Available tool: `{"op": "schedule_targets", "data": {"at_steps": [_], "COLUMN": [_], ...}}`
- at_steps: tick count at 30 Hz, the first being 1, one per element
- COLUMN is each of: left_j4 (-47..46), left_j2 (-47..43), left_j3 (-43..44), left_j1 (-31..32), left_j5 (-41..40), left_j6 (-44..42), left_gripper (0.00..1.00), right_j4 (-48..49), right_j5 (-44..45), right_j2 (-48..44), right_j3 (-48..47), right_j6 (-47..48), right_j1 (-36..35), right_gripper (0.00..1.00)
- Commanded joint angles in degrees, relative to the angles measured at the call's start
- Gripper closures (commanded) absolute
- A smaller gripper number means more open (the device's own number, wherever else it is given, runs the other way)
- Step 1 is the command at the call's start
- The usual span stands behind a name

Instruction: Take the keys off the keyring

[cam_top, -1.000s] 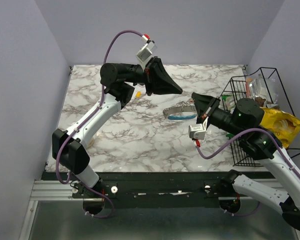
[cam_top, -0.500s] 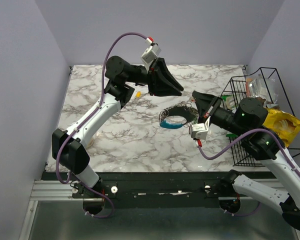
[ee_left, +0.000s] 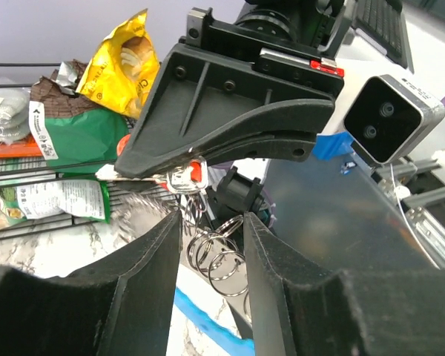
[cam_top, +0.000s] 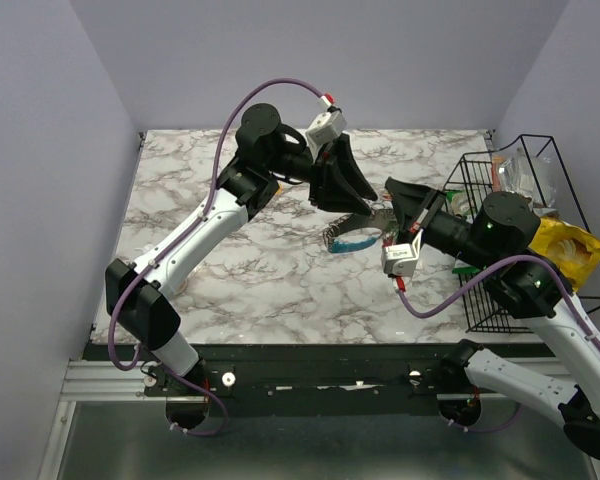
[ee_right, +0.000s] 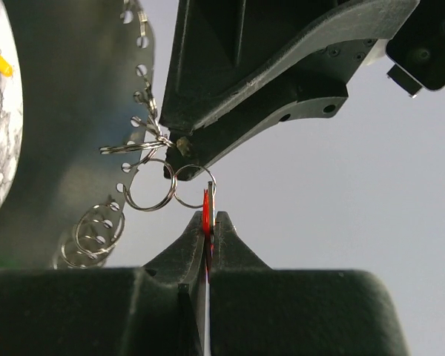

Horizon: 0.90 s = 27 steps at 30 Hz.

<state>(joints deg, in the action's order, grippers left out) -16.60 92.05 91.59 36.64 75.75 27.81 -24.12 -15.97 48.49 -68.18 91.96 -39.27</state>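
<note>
My right gripper (ee_right: 208, 219) is shut on a red-headed key (ee_right: 205, 202), seen edge-on; it hangs by a small split ring (ee_right: 193, 186). In the top view the right gripper (cam_top: 394, 197) holds it above the table's middle, and the keyring (cam_top: 354, 234), grey with a blue part, hangs below. In the right wrist view the keyring's grey holed band (ee_right: 141, 81) carries more small rings (ee_right: 96, 231). My left gripper (cam_top: 363, 196) is just left of it, open. Its fingers (ee_left: 144, 274) flank several hanging rings (ee_left: 224, 258) without touching them; the red key (ee_left: 196, 172) shows above. A yellow key (ee_right: 1, 65) lies on the table.
A black wire basket (cam_top: 525, 165) stands at the table's right edge, holding snack bags, one yellow (cam_top: 565, 250). In the left wrist view the same bags (ee_left: 67, 133) lie behind the right gripper. The marble table (cam_top: 230, 280) stretches left and front.
My left gripper has opened and moved right, close to the right gripper. The keyring has swung and turned and still hangs from the right gripper's key.
</note>
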Motion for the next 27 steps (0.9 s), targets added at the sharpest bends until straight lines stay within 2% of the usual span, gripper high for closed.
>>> {"op": "schedule_targets", "data": {"at_steps": [1,4,7,8,11,16,21,27], "left_j4": [10.43,16.41,29.66,36.83,45.92,45.78,44.90,40.34], "left_j2": [0.23,-0.12,0.32,0.58,1.99,1.90,1.90,0.77], "left_j3": [3.68,4.73,8.15,10.60,14.56,14.49,14.41,12.83], "left_j1": [1.15,1.94,3.08,3.43,4.75,5.19,5.28,5.28], "left_j5": [1.42,0.81,-1.64,-2.35,-4.55,-5.96,-6.05,-7.28], "left_j6": [-9.42,-13.65,-24.53,-31.00,-36.85,-36.96,-35.72,-32.57], "left_gripper": [0.53,0.54,0.55,0.55,0.57,0.70,0.72,0.80], "right_j4": [1.18,1.18,1.18,1.35,1.36,1.27,1.36,1.27], "right_j5": [-1.17,-1.08,-1.17,-1.26,-1.08,-1.17,-1.08,-1.17], "right_j2": [-0.06,-0.06,-0.06,-0.06,0.03,-0.24,-0.41,-0.50], "right_j3": [-1.87,-1.87,-2.04,-2.13,-2.39,-2.39,-2.57,-2.57], "right_j6": [-0.21,-0.12,0.06,0.06,0.06,0.23,0.24,0.32], "right_j1": [0.15,0.15,0.15,0.15,0.15,0.15,0.15,0.16], "right_gripper": [0.99,0.99,0.99,0.99,0.99,0.99,0.99,0.99]}}
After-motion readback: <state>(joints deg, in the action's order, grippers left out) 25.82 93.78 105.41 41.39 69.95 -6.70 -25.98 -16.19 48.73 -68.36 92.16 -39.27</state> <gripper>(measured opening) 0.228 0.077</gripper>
